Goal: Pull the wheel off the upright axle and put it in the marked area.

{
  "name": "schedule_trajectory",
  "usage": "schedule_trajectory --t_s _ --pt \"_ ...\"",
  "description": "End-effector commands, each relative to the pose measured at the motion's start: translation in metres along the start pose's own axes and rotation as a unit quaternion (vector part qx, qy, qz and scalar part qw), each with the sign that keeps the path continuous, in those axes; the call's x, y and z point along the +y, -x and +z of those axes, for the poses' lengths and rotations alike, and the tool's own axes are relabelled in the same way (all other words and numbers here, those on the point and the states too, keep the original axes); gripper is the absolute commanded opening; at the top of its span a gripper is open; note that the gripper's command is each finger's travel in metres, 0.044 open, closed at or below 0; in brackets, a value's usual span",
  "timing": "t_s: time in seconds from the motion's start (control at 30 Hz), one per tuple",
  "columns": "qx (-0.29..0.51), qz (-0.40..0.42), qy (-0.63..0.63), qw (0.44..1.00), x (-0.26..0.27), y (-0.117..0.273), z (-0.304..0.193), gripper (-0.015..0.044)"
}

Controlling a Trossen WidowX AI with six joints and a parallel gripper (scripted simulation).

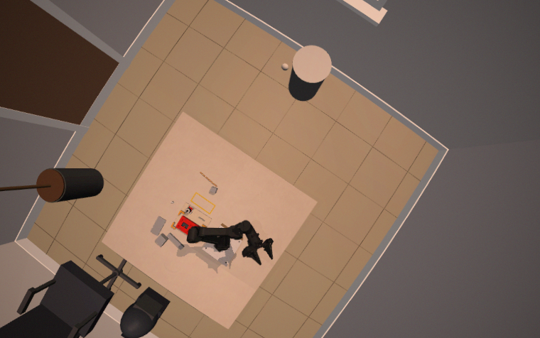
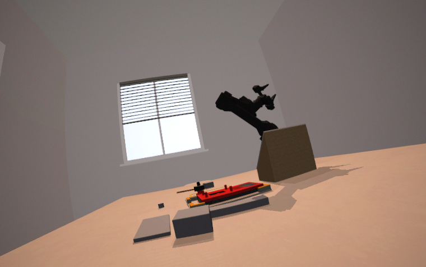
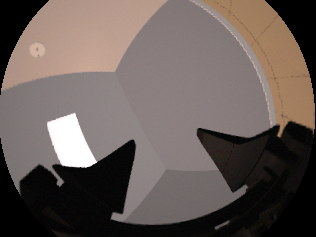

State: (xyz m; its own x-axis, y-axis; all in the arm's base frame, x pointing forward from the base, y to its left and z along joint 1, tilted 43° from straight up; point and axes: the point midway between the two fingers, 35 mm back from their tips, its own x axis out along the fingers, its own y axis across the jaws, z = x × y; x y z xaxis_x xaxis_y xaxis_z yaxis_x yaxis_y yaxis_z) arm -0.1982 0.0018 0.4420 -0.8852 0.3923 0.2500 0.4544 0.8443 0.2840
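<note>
Hand [image 3: 166, 159] – spread wide | grasping nothing – raised high, well apart from wheel [image 2: 198, 187]

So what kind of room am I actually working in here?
Probably a small office or workroom: a walled room with a tiled floor, a window with blinds on one wall, and a black desk chair beside the large table carrying the arm.

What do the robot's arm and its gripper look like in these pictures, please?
The arm is matte black all over, built of chunky, blocky links with rounded joints. Its gripper is black too, with two tapering fingers that narrow to pointed, wedge-like tips. No cables, labels or coloured markings can be made out on it in any view.
</note>
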Motion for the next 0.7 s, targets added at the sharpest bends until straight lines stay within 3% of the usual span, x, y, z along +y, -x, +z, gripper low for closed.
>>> schedule_trajectory --t_s 0.0,0.1,0.67 --pt "0.001 -0.001 0.001 1.000 -0.001 0.000 0.000 0.0374" --pt "0.009 -0.016 0.013 1.000 -0.010 -0.002 -0.004 0.0300" --pt "0.106 -0.230 0.144 0.957 -0.117 0.042 -0.042 0.0300"
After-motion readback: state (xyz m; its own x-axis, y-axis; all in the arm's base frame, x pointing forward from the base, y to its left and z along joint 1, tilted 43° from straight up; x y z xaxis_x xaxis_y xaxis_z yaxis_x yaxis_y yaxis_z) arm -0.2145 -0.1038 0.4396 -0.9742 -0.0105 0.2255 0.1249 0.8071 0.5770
